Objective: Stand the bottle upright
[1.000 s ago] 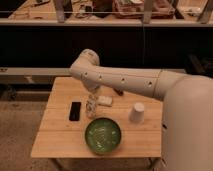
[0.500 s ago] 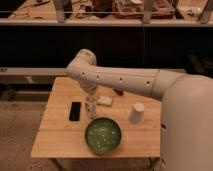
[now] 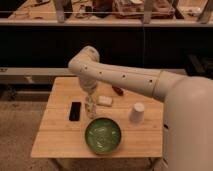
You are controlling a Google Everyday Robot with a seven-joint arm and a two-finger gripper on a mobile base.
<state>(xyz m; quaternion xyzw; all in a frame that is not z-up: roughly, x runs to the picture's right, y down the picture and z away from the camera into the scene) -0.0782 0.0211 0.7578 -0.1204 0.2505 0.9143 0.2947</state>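
Pale wood table point(image 3: 57, 135) is what you've got here, with the arm point(image 3: 125, 77) reaching in from the right and bending down over the middle of it. Your gripper point(image 3: 90, 100) hangs off the wrist, pointing straight down above the table. It shows near the table's centre, just behind the green bowl point(image 3: 103, 135) and between the phone point(image 3: 75, 111) on its left and the small white block point(image 3: 105, 100) on its right. You can't tell from this angle whether the gripper's actually clamped on anything or not, so I'm not calling that one.

The phone is dark and lies flat. The white cup point(image 3: 137, 112) stands upside down toward the right side, well apart from the gripper. There's a small reddish thing point(image 3: 117, 90) further back, partly under the arm, too small to make out
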